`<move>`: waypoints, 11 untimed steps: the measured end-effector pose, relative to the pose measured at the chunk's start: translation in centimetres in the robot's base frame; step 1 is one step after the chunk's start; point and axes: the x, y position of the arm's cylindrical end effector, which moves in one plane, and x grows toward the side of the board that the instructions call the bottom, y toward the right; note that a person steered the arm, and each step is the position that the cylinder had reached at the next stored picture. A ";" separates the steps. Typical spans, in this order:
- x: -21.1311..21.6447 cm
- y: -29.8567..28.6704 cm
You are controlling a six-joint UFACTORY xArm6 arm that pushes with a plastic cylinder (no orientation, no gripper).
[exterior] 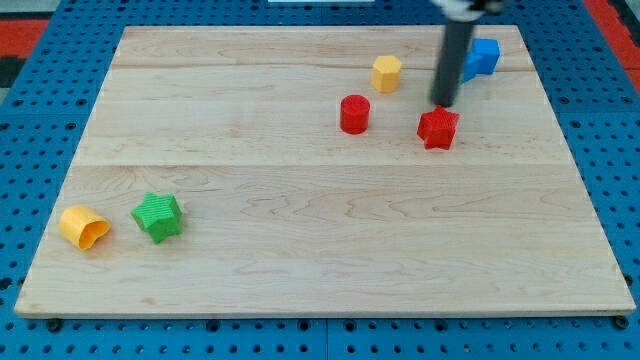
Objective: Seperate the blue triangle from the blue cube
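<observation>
The rod (452, 55) shows up to its white mount, with the arm above cut off by the view's top edge. It covers the left portion of one blue block (484, 56), whose shape cannot be confirmed in full. 2 blue blocks can be made out. My tip (442, 105) shows.

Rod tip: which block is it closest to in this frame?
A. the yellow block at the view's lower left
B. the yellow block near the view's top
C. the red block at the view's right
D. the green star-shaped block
C. My tip sits just above the red block at the view's right, far nearer than the green star or either yellow block.
</observation>
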 end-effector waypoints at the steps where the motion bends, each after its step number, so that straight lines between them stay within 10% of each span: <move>1: -3.7 -0.9; 3: 2.7 -0.4; 5: -6.5 10.8; 8: -7.6 2.9; 11: 8.4 4.2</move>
